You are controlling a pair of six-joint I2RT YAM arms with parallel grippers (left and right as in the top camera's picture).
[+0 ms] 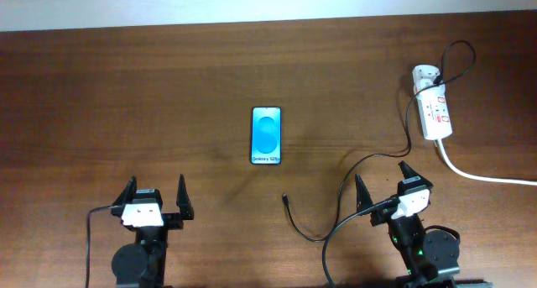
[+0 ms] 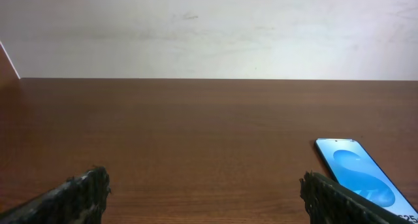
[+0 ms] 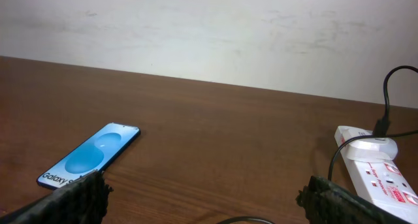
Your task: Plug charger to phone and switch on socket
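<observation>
The left gripper [image 1: 156, 192] hung raised at the near-left of the wooden table [image 1: 126, 86], its jaws spread wide and nothing between them; the left wrist view showed only bare wood in the gap. The right gripper [image 1: 383, 180] sat at the near-right, likewise released and empty, and angled slightly to the left. Between the two arms, and farther from them, the phone [image 1: 266, 136] lay flat, face up, its blue screen lit and its long side running near to far. The charger [image 1: 375, 156] was not joined to it: its small connector tip [image 1: 285, 199] rested on the wood just near and to the right of the phone, apart from it. From there the thin black cable looped toward the near edge, curved up past the left side of the right gripper, and ran to the far right. There it reached the white plug adapter [image 1: 425, 75] seated in the far end of the socket [image 1: 436, 112]. The socket's thick white cord [image 1: 478, 175] trailed off to the right.
</observation>
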